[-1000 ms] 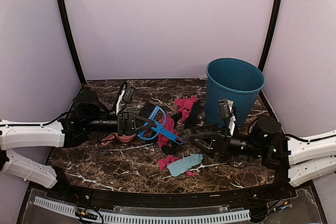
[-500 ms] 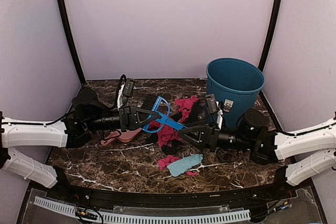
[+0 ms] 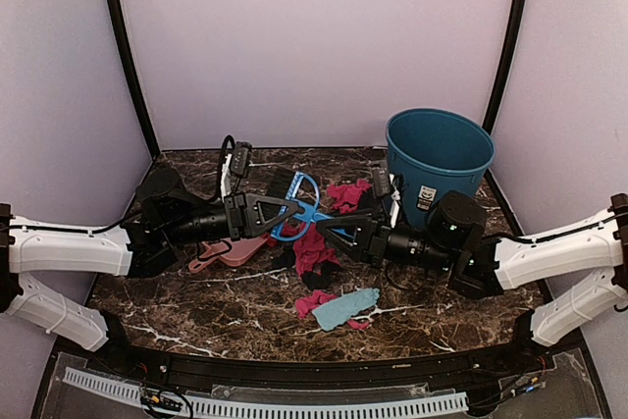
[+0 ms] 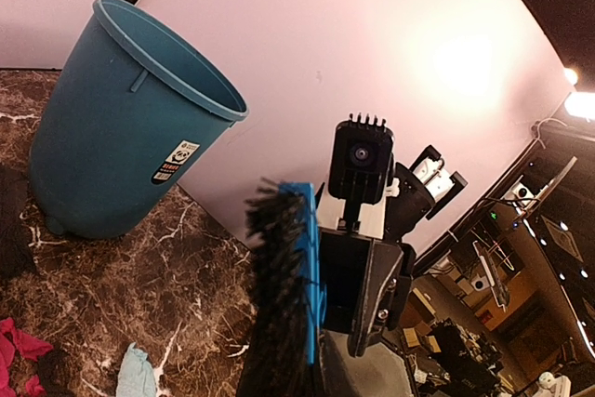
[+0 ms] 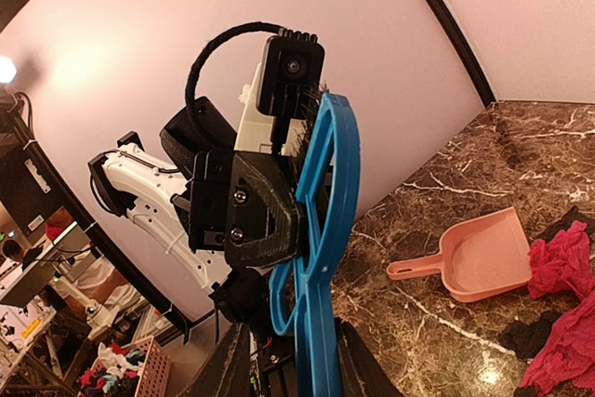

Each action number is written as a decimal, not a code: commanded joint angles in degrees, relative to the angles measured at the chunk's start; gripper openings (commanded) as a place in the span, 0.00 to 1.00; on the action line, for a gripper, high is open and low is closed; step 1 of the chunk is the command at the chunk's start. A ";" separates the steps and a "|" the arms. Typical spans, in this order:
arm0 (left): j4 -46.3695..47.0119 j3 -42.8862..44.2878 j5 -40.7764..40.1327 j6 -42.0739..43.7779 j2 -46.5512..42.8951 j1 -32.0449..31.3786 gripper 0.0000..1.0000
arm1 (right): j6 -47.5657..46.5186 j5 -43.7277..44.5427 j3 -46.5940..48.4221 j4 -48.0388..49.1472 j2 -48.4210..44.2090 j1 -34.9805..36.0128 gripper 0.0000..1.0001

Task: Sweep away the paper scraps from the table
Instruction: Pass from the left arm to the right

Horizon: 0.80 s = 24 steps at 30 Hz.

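Left jaws clamp small blue plastic hand brush [image 5: 316, 323]; right jaws straddle its handle, grip unclear; wrinkled magenta paper scraps [image 3: 312, 250] beneath.

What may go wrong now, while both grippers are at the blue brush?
1. The left gripper holds the blue brush while the right gripper straddles its handle; releasing before a firm grip could drop it onto the paper scraps.
2. Both arms pulling together might strain the brush.

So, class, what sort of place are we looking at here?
Probably a robot test booth in a lab: left arm and right arm mounted at a marble-pattern table, plain lilac walls boxing it in, workshop clutter beyond.
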 commanded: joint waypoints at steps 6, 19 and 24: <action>2.91 -0.71 -1.52 -0.47 -0.75 -0.21 0.00 | -1.71 3.02 1.98 4.31 0.54 -0.37 0.28; 3.32 -1.37 -1.40 -0.70 -0.36 -0.25 0.00 | -2.31 4.41 2.47 3.73 1.59 -0.36 0.14; 3.67 -2.20 -1.55 -0.42 -0.26 -0.24 0.00 | -2.66 4.92 1.96 2.96 1.66 -0.31 0.00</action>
